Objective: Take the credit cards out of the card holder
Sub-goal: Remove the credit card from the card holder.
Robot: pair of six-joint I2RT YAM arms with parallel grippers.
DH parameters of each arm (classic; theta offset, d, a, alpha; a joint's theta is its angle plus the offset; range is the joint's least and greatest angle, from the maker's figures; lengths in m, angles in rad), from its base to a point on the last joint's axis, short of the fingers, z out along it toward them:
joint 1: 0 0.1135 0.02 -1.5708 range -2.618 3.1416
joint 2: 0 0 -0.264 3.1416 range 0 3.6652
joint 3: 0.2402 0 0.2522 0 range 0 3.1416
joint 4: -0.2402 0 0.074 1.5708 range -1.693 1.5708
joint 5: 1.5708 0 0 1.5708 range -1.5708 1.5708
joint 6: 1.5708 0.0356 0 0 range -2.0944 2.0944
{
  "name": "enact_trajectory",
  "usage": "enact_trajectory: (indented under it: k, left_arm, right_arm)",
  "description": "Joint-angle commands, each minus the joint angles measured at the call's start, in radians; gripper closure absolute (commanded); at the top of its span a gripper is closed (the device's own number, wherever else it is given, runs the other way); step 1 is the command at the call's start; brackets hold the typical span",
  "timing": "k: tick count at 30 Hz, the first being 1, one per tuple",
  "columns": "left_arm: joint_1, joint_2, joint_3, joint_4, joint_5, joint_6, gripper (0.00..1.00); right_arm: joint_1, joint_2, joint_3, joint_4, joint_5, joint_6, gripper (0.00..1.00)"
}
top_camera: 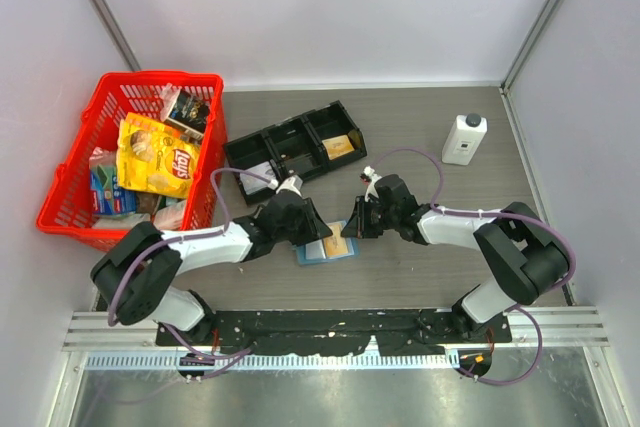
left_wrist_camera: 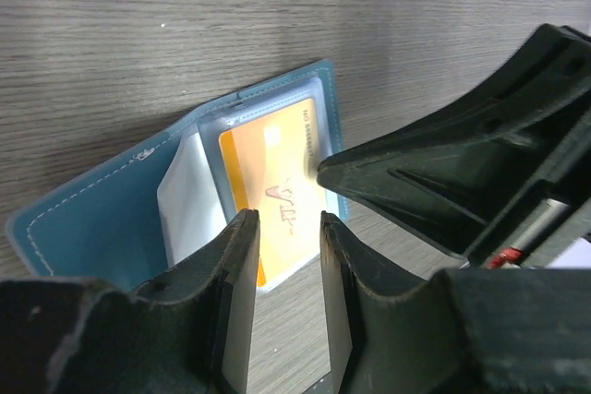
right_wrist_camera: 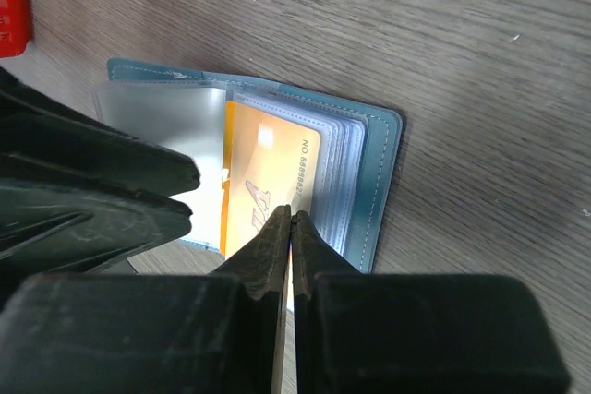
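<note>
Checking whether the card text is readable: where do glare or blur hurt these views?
Left wrist: white glare patch on the orange card, the left tool's fingers soft and blurred. Right wrist: similar glare, yet the card's printed number is readable. Top view: even light, but the wallet is tiny.

Matt stitched card holder [left_wrist_camera: 102, 228], glossy credit card [left_wrist_camera: 272, 168], frosted plastic sleeves [right_wrist_camera: 157, 108], wood-grain table [left_wrist_camera: 277, 16]

- A red basket [top_camera: 160, 76] filled with snack packets is set at the far left of the grey wood-grain desk [top_camera: 420, 277].
- A yellow crisp bag [top_camera: 158, 157] is laid on top.
- A black three-compartment tray [top_camera: 283, 125] is placed just beside the basket.
- A white bottle [top_camera: 464, 139] is stood upright, far right.
</note>
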Motion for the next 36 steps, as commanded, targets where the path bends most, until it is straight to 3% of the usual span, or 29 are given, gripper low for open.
enact_trajectory:
  k: [1,16,36]
  left_arm:
    - [0.007,0.056,-0.012,0.102,0.022,-0.027,0.64]
    - [0.025,0.103,-0.086,0.188,0.019,-0.070,0.58]
    - [0.025,-0.001,-0.138,0.399,0.077,-0.148,0.75]
  right_arm:
    - [0.002,0.013,-0.022,-0.028,0.009,-0.025,0.92]
    - [0.001,0.009,-0.034,-0.024,0.009,-0.027,0.92]
    - [0.001,0.007,-0.049,0.005,-0.008,-0.005,0.92]
